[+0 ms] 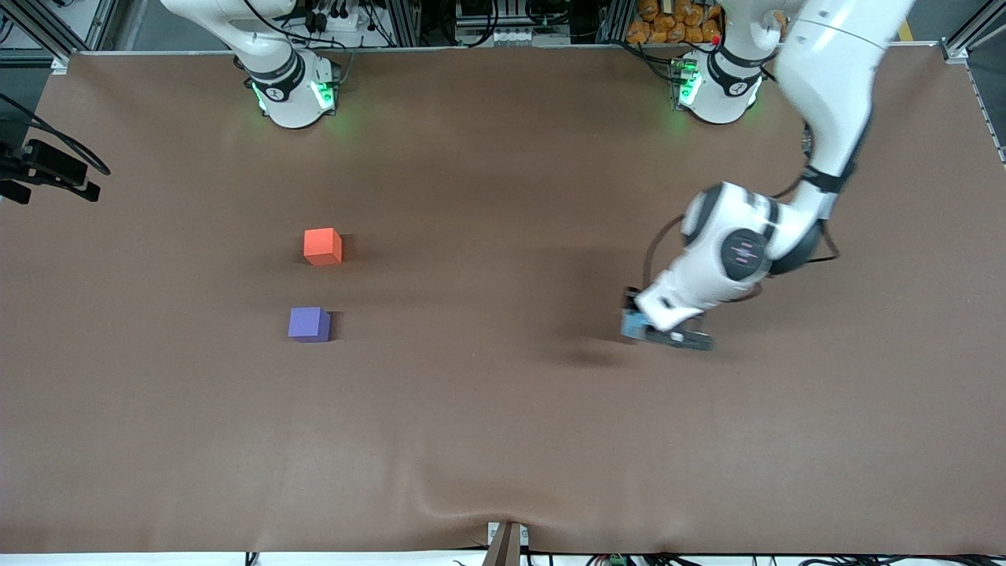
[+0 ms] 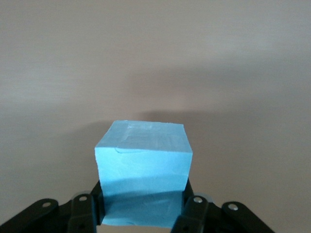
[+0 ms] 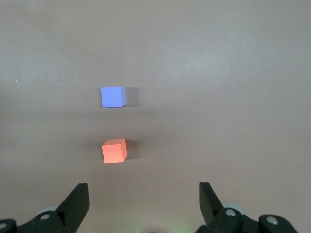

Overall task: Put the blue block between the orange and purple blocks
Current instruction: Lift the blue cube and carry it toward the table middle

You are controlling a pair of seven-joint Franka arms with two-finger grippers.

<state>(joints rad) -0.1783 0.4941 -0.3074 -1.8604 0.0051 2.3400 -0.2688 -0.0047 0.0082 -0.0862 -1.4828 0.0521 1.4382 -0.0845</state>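
Pinching the blue block (image 2: 142, 170) in my left pincer (image 1: 638, 324), fingers pressed on its two sides, lifted clear of the desk (image 1: 503, 440) toward my left arm's end. The gap I need lies well apart from this pincer, toward the right arm's end: orange block (image 1: 323, 246) and purple block (image 1: 309, 324), a narrow space between them. Their line runs toward the front camera, so I judge the entry is crosswise. Right pincer (image 3: 144, 204) spread, empty, waiting over orange. Count: one blue, one orange, one purple.
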